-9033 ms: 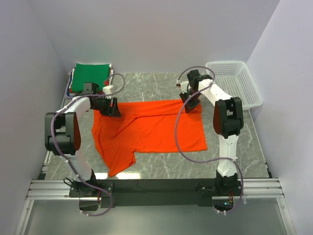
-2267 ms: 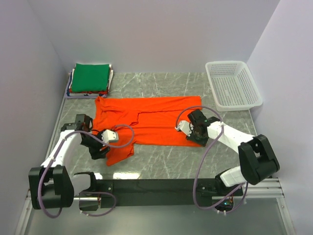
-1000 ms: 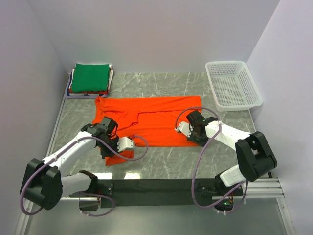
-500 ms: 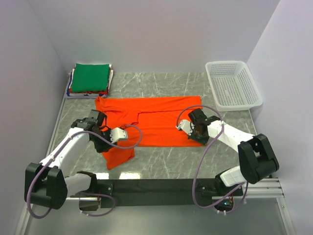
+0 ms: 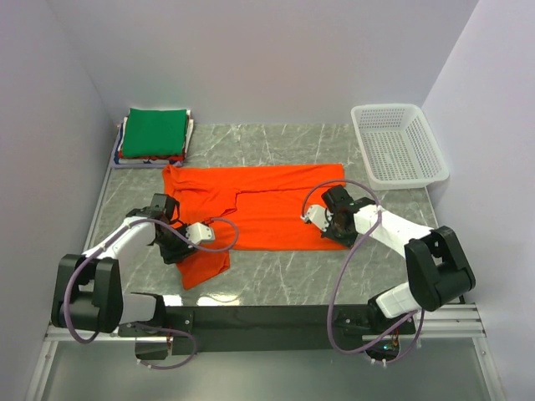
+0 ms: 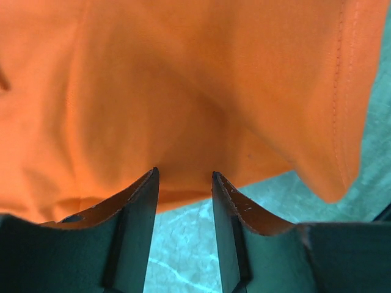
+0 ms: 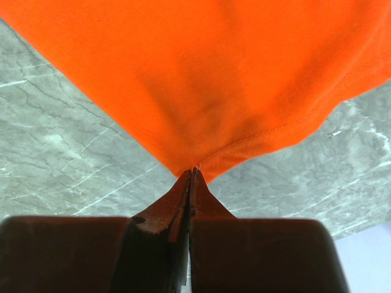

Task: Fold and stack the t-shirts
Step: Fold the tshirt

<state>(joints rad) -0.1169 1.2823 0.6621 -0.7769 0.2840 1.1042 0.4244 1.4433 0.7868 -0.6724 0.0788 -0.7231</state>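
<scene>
The orange t-shirt (image 5: pixel 276 209) lies flat at mid-bench (image 5: pixel 292 280), with its long axis running left to right. A flap at its left end points toward the near edge. The left pincer (image 6: pixel 183 180) sits at that flap with its fingers spread. The right pincer (image 7: pixel 191 173) is pressed together, pinching the shirt's near right hem. A green t-shirt (image 5: pixel 153 129) tops the far-left stack.

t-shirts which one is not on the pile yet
The orange t-shirt, spread out in the middle; the green t-shirt already lies folded in the far left corner.
</scene>
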